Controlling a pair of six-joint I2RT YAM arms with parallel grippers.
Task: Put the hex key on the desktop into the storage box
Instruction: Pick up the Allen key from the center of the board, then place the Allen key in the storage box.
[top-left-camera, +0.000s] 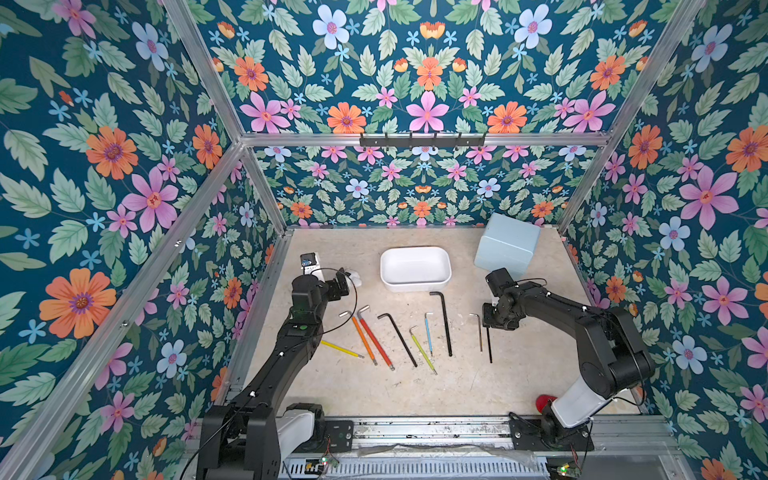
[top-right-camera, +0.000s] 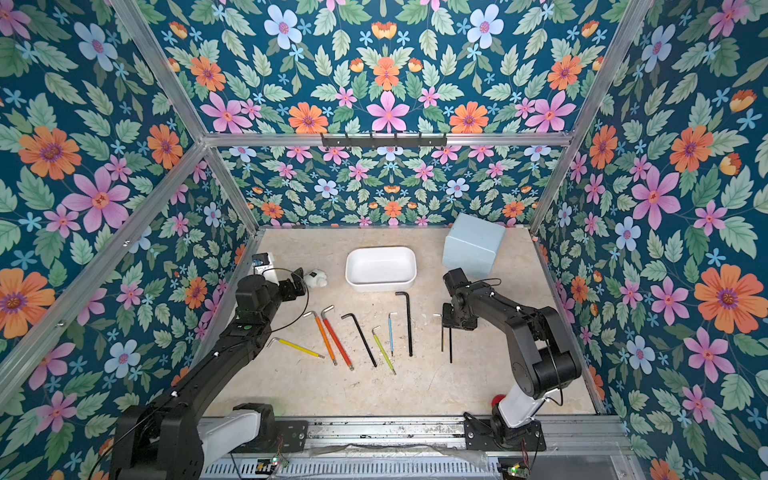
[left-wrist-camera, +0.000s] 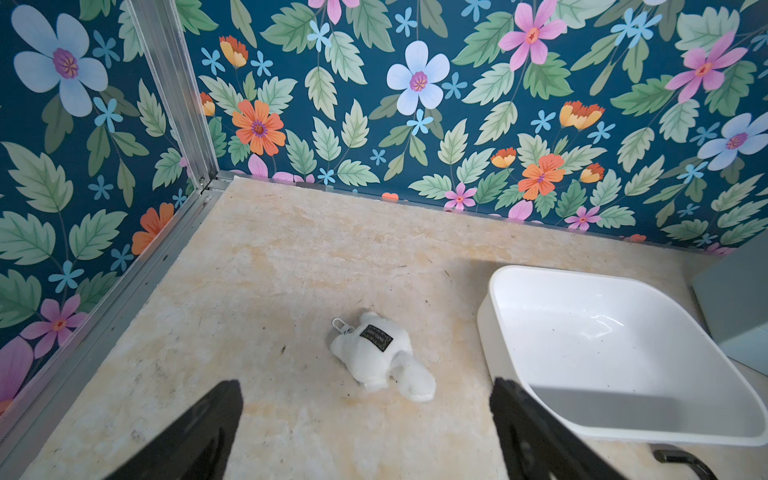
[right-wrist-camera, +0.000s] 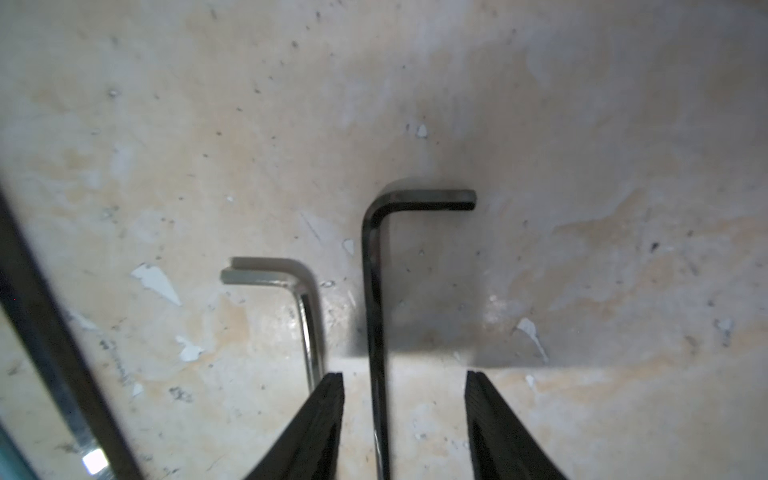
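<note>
The right gripper (right-wrist-camera: 405, 374) hangs low over a thin black hex key (right-wrist-camera: 372, 291) on the desktop (top-left-camera: 519, 374). Its fingers are parted either side of the shaft and touch nothing. The key lies nearer the arm bases than the storage box (top-left-camera: 415, 286), toward the right arm. In both top views the gripper hides its bend. A silver hex key (right-wrist-camera: 309, 324) just beside it slips behind one finger. The left gripper (left-wrist-camera: 365, 386), near the storage box, gapes with nothing in it.

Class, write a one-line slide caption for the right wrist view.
Right gripper, jaws apart, straddles a black hex key lying on the desktop, a silver hex key beside it.
</note>
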